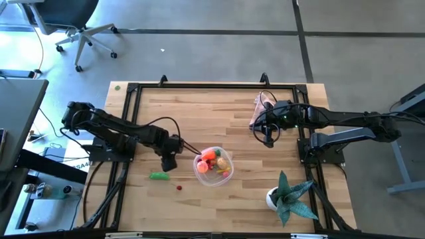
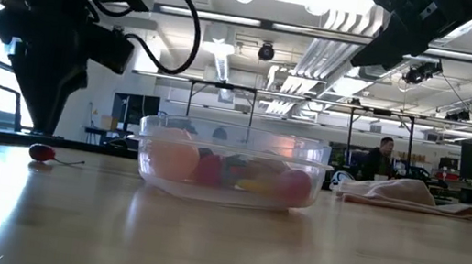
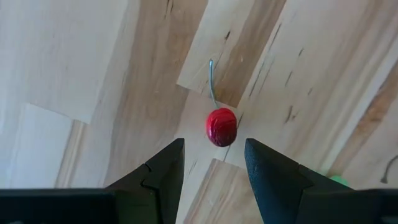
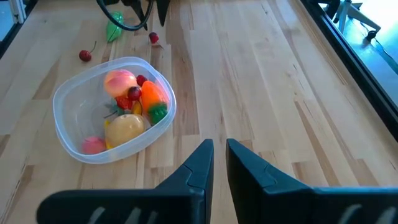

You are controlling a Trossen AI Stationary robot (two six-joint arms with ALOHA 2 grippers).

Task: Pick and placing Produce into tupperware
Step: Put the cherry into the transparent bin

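Red and glossy, a small toy cherry with a thin stem lies on the table at frame centre, just beyond the left gripper, whose fingers are spread and empty. It looks light, hard and prone to roll; I'd pinch across its round body. Farther off, the tupperware holds other produce. The right gripper, fingers nearly pressed together, waits at upper right.

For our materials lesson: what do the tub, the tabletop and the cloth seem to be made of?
Tub: clear glossy plastic, probably; the produce shows through its wall.
Tabletop: pale wood planks with visible grain and seams, smooth finish.
Cloth: soft matte fabric, rumpled into folds.
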